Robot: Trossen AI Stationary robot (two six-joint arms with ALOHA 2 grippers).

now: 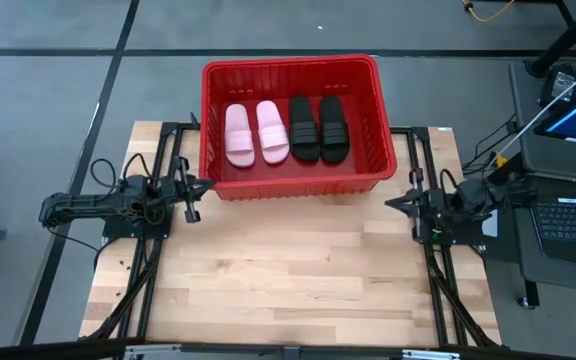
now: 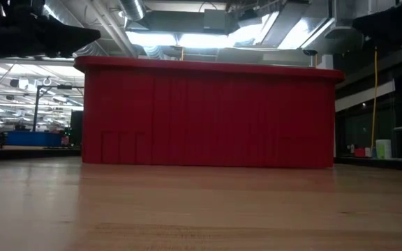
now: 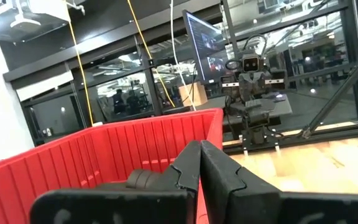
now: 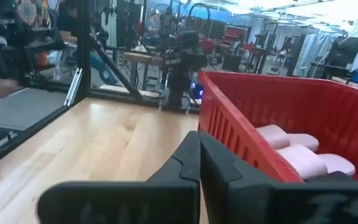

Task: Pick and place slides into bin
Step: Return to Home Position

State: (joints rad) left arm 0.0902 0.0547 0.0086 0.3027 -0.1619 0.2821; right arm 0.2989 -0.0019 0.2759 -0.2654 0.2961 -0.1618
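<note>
Both arms are at the table [image 1: 288,290] edges. The left gripper [image 1: 200,186] is at 9 o'clock, the right gripper [image 1: 392,201] at 3 o'clock. Each has its fingers pressed together with nothing between them.

Judgement: loading looks complete and only the retreat to rest is in hand. To do it well, draw each arm straight back from the bin [image 1: 290,64], keep the fingers closed, and avoid clipping the rim or nudging the walls.

The bin stands at 12 o'clock on the boards. All four slides lie flat inside, side by side: the pink pair [image 1: 256,132] toward 9 o'clock, the black pair [image 1: 319,128] toward 3. None are on the wood.

The left tip is just beside the bin's near left corner, with the slides at about 1 o'clock over the wall. The right tip is just beside the near right corner, with the slides at about 11.
</note>
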